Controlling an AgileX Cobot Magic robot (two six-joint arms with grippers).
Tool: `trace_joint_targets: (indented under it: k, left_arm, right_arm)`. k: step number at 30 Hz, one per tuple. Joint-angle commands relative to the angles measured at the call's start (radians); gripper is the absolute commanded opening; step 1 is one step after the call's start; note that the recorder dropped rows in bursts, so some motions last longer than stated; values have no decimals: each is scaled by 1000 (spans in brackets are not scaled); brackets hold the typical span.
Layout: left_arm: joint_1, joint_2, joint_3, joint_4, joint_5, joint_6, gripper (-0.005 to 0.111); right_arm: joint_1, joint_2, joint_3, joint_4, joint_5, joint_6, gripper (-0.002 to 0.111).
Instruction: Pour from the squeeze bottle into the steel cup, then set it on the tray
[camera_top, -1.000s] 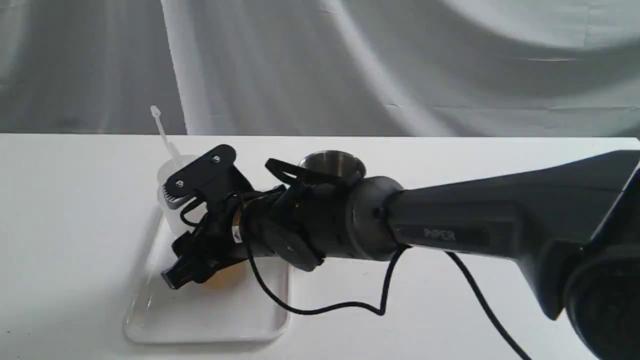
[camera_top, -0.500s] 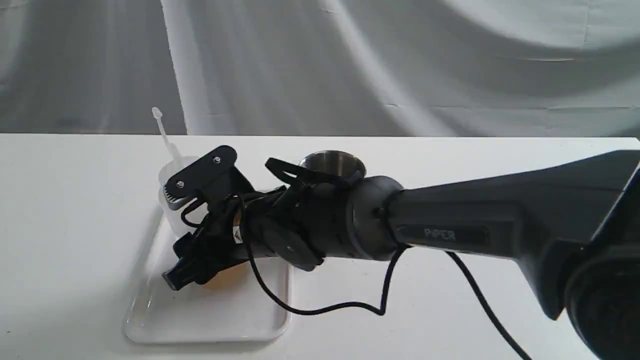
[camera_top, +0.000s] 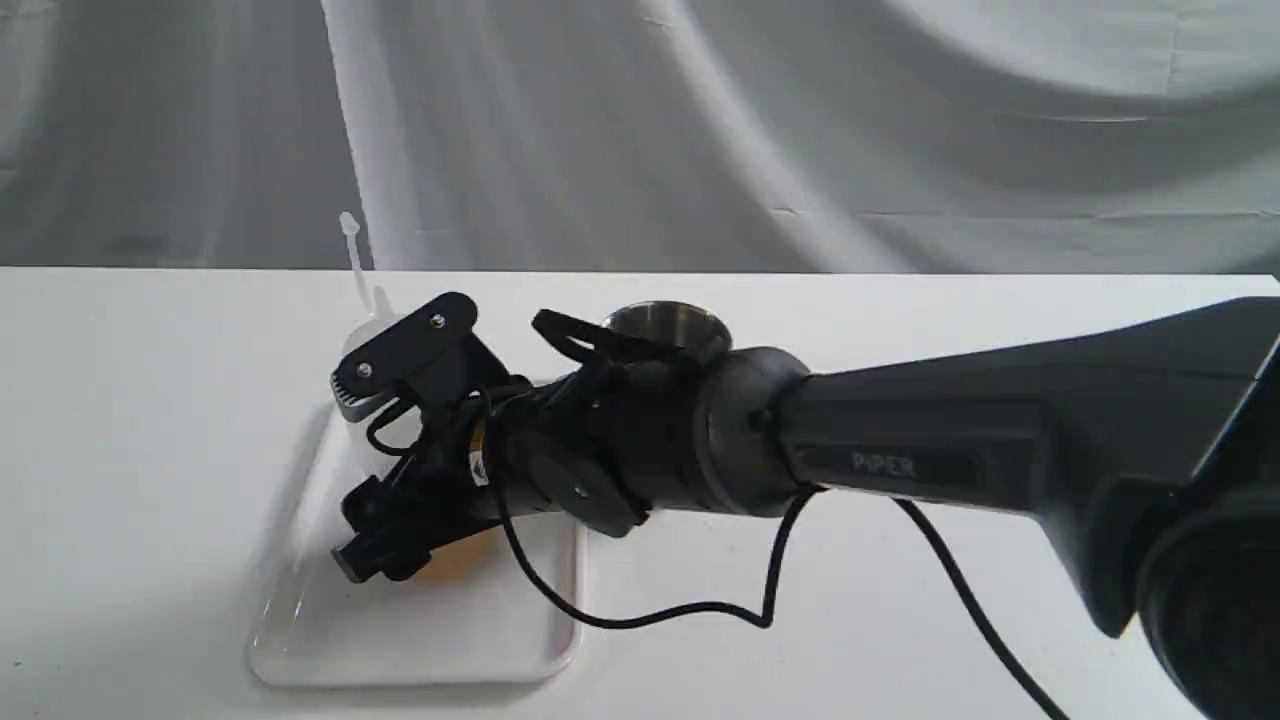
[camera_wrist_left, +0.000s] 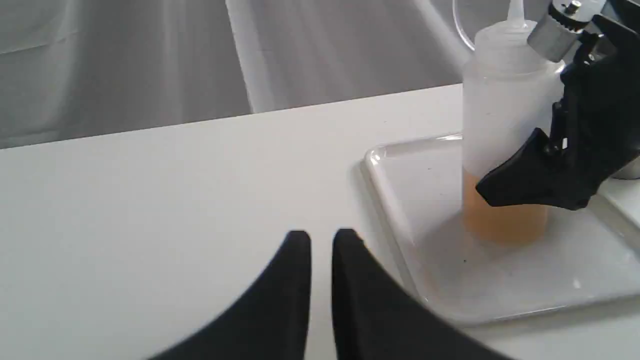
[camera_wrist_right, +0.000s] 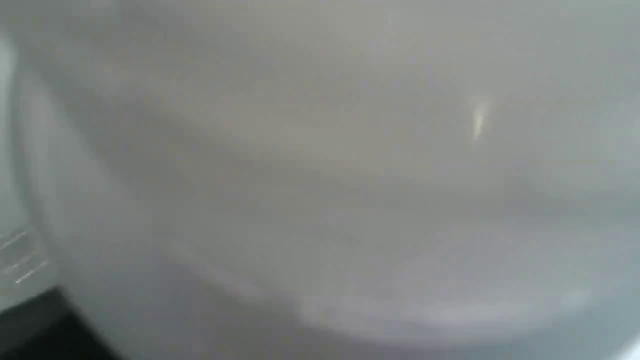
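— Where is the bottle (camera_wrist_left: 502, 115)?
— Upright on the tray (camera_wrist_left: 400, 175), inside the rim, nozzle up. It is cloudy white above and amber in its lowest part.

— Does the right gripper (camera_top: 352, 482) have it?
— Its fingers stand one on each side of the bottle. One black finger (camera_wrist_left: 520, 187) crosses the front low down, about where the amber begins. Whether they press on it or merely flank it, I cannot tell. The right wrist view is only a pale blur.

— And the cup (camera_top: 665, 322)?
— On the table (camera_top: 150, 450) beside the tray, behind the right arm's wrist. Only its rim shows, and the inside is hidden.

— The left gripper (camera_wrist_left: 322, 240)?
— Over bare table, short of the tray's edge. Its fingers are drawn almost together with a thin slit between them, holding nothing.

— Anything more?
— A black cable (camera_top: 650, 612) loops below the right arm by the tray's corner. Grey cloth (camera_top: 700, 130) hangs behind the table.
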Motion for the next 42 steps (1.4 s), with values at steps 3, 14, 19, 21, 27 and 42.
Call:
trace_joint_targets:
  k: [3, 14, 19, 21, 27, 42]
  left_arm:
    - [-3, -5, 4, 1, -7, -2, 8]
    - [-3, -5, 4, 1, -7, -2, 8]
    - [-3, -5, 4, 1, -7, -2, 8]
    - [-3, -5, 4, 1, -7, -2, 8]
    - [-3, -5, 4, 1, -7, -2, 8]
    - [-3, -5, 4, 1, -7, -2, 8]
  right_arm:
    - [2, -16, -7, 0, 5, -9, 85]
    - [0, -132, -7, -22, 82, -9, 87]
    - [0, -202, -7, -22, 102, -9, 87]
    - [0, -231, -7, -22, 117, -8, 86]
    - [11, -309, -7, -22, 127, 12, 86]
    - [29, -628, 243, -44, 63, 157, 67]
